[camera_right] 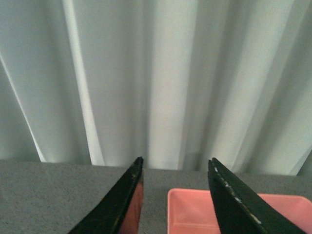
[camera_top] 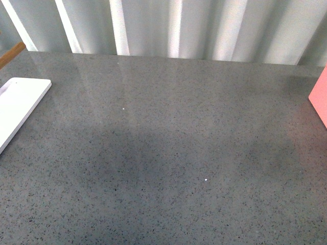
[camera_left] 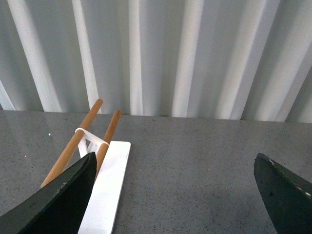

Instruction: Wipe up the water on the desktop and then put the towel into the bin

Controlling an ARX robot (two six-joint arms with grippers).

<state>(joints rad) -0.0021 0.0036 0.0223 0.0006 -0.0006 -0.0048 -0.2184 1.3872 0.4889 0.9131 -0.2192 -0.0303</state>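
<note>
On the speckled grey counter (camera_top: 168,153), a white tray (camera_top: 18,104) lies far left and a pink bin (camera_top: 321,99) far right; left fingers (camera_left: 63,200) spread wide, right fingers (camera_right: 239,204) parted, both grasping nothing

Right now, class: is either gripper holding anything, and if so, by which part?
Nothing is held. The left gripper is wide open, the right gripper open, with nothing between their fingers. No towel shows.

A staged test bench, seemingly: a glossy grey speckled stone desktop (camera_top: 168,153) fills the frame, pale pleated curtain (camera_top: 168,25) closing off the top edge
</note>
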